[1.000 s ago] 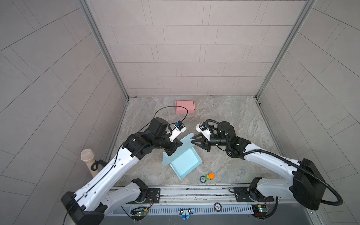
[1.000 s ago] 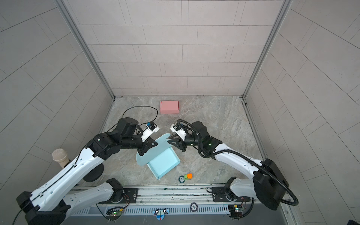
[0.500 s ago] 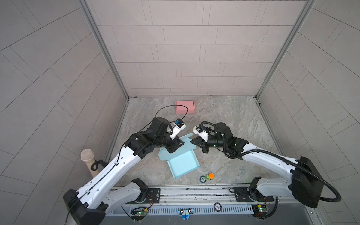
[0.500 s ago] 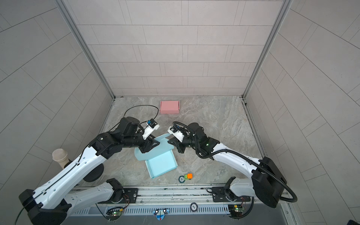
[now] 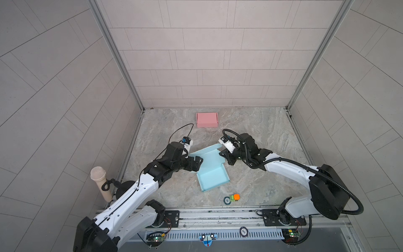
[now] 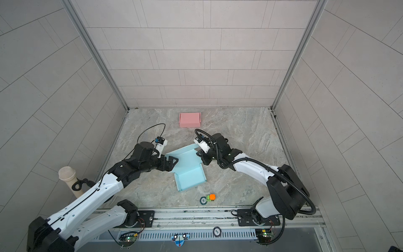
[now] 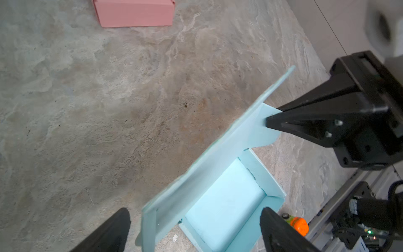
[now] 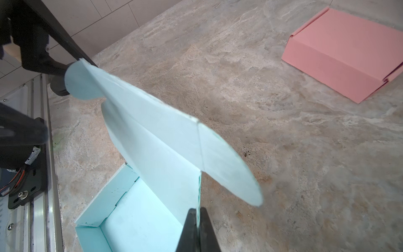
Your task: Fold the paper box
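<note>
1. In both top views, blue paper box (image 5: 212, 174) sits mid worktop (image 5: 261, 135), nearer front edge, lid (image 5: 207, 156) raised.
2. Left wrist: left gripper (image 7: 194, 212) released, fingers (image 7: 113, 231) either side of lid's end.
3. Right wrist: right gripper (image 8: 198, 210) clenched on lid's thin edge.

Soft, even overhead light, nothing blown out.
In both top views the centre is crisp, tile lines bowing at 9 and 3 o'clock; faint shadows sit on the worktop (image 5: 272, 122) under the arms (image 5: 135, 192). Wrist views: close black fingers (image 7: 109, 233) blurred, paper box (image 8: 229, 174) edge soft.
</note>
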Action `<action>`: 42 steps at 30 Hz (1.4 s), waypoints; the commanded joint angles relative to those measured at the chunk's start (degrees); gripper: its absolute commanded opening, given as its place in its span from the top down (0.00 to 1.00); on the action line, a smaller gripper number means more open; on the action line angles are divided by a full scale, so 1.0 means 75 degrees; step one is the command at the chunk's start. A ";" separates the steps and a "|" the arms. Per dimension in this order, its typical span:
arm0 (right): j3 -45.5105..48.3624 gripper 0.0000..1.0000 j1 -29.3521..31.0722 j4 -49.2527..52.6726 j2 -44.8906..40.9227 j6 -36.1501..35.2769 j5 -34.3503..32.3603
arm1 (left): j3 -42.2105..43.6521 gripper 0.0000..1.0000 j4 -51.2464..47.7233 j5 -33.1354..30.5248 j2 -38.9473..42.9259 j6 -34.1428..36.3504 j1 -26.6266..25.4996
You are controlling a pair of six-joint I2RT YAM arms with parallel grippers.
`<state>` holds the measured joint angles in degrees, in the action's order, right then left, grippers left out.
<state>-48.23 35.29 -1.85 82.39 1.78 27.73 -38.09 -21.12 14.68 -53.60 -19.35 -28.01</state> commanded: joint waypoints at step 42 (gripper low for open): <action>-0.0113 1.00 -0.0361 0.0213 -0.0140 0.0277 -0.0723 | 0.1271 0.81 0.2032 0.0782 -0.0341 -0.0531 0.0371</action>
<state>-48.93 32.58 -0.34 82.50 4.16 22.70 -28.29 -5.82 20.16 -57.19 -23.81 -25.36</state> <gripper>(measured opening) 0.058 0.202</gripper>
